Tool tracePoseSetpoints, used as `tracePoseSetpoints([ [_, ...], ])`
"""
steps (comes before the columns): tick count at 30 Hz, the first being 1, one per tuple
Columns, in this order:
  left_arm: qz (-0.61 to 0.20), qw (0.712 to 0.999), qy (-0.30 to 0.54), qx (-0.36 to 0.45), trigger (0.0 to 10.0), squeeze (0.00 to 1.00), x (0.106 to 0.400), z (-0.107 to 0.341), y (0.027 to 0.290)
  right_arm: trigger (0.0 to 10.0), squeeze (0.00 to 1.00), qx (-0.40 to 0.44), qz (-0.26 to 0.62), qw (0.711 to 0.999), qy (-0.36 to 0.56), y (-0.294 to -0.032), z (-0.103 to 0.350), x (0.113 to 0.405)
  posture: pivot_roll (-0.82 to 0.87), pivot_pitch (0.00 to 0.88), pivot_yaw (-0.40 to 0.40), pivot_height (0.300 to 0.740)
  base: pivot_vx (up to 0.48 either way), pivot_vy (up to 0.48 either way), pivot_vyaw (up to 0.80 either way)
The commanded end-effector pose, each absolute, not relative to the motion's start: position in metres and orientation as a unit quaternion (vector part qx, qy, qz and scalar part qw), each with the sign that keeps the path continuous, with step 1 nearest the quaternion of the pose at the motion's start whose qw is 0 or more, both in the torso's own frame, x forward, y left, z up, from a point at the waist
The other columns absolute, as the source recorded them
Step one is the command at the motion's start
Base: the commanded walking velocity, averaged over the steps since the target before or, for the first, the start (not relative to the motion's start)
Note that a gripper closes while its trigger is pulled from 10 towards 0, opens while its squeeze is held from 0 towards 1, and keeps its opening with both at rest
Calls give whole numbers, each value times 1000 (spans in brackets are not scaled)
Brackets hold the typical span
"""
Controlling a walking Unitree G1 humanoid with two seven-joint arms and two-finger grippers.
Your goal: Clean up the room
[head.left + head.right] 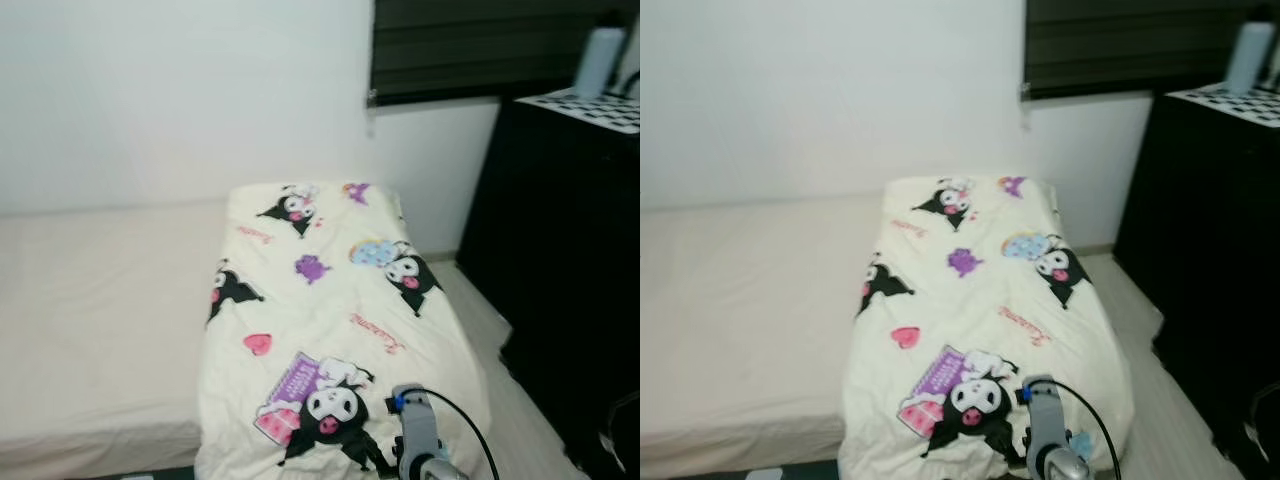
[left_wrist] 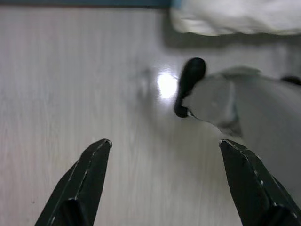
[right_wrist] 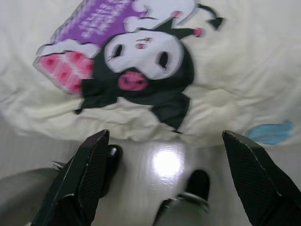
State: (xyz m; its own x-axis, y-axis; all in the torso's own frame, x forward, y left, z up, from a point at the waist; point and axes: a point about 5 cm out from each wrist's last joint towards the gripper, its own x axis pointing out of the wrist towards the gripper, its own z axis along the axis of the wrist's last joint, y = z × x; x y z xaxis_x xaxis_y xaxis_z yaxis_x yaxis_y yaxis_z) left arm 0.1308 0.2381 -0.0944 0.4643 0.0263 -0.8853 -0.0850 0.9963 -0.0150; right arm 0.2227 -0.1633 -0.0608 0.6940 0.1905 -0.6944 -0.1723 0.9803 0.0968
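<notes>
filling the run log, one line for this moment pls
right gripper: open, over floor at cartoon blanket edge | left gripper: open, over floor | bed: blanket on right side

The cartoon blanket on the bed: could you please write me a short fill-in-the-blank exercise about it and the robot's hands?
1. The cartoon blanket covers the ____ side of the bed.
2. The right hand hangs with its fingers ____ at the blanket's hanging edge.
3. The left hand is open above the pale ____.
4. The cabinet beside the bed is ____.

Missing words: right; open; floor; black
</notes>
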Motion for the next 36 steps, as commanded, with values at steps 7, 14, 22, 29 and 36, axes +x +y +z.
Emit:
tracePoseSetpoints([
  [7, 35, 839, 543, -14, 10000, 0, 112, -98, 246, 10000, 0, 18, 85, 912, 401, -166, -68, 212, -76, 65, 4, 740, 0, 0, 800],
  [14, 35, 835, 549, -4, 10000, 0, 110, -96, 255, 10000, 0, 25, 61, 901, 428, -171, -76, 198, -67, 61, 4, 740, 0, 0, 800],
  [22, 44, 835, 549, -6, 10000, 0, 112, -97, 254, 10000, 0, 62, 21, 884, 462, -173, -86, 180, -58, 54, -8, 740, 0, 0, 800],
  [29, 31, 841, 540, -15, 10000, 0, 124, -98, 236, 10000, 0, 67, 23, 879, 471, -170, -88, 177, -59, 51, -13, 740, 0, 0, 800],
  [36, 20, 836, 549, -6, 10000, 0, 123, -101, 227, 10000, 0, 69, 17, 874, 480, -171, -92, 169, -65, 55, -5, 740, 0, 0, 800],
])
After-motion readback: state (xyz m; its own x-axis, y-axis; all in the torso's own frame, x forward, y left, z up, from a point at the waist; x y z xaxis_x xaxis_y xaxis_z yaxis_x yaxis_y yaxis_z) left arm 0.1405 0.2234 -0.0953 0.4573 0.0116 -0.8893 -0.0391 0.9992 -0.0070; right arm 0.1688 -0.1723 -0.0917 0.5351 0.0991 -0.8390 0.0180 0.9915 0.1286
